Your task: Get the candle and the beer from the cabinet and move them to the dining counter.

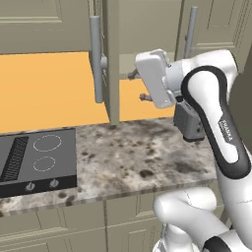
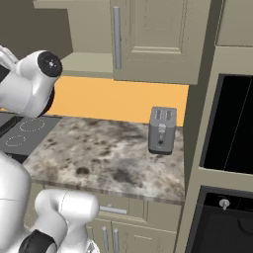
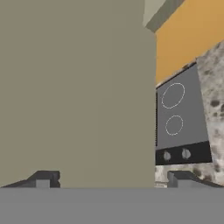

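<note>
While the cabinet [image 1: 114,59] door stands edge-on, its long bar handle [image 1: 96,59] upright, the gripper [image 3: 113,178] hangs released beside the door's flat face.

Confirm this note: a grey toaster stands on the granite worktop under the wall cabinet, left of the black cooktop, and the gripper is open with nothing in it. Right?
One thing is wrong: the toaster stands to the right of the cooktop, not left, as the right base view shows. The rest holds: it is on the granite worktop below the cabinet, and the hand view shows the gripper open and empty.
</note>
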